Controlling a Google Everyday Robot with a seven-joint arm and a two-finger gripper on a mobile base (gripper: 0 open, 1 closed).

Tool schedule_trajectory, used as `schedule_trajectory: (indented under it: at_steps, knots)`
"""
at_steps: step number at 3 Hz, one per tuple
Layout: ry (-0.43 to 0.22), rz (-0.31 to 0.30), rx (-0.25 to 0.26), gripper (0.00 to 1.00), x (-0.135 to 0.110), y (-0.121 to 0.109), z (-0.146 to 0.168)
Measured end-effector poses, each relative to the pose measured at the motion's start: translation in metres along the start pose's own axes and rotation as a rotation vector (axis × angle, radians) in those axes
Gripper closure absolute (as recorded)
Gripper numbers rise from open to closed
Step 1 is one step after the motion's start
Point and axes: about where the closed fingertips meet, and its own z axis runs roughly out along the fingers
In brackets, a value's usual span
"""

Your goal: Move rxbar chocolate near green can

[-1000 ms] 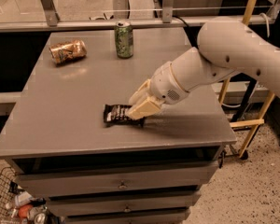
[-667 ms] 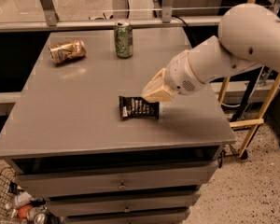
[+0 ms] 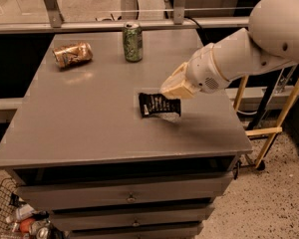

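The rxbar chocolate, a flat black wrapper with pale lettering, hangs just above the grey table, right of its middle, with a pale shadow patch under it. My gripper is shut on the bar's right end and comes in from the right on the white arm. The green can stands upright at the table's far edge, well beyond the bar and slightly to its left.
A copper-coloured can lies on its side at the far left of the table. Drawers sit under the table top. A wire basket with litter is at the lower left. A yellow frame stands to the right.
My gripper has carried the rxbar chocolate to the right and toward the far side of the table, closer to the green can. The cans have not moved.
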Motion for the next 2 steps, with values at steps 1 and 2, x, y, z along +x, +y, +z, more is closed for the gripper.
schedule_trajectory:
  at_steps: [1, 2]
  knots:
    - [-0.049, -0.054, 0.035, 1.0, -0.014, -0.022, -0.002]
    - [-0.082, -0.108, 0.047, 1.0, -0.022, -0.059, 0.002]
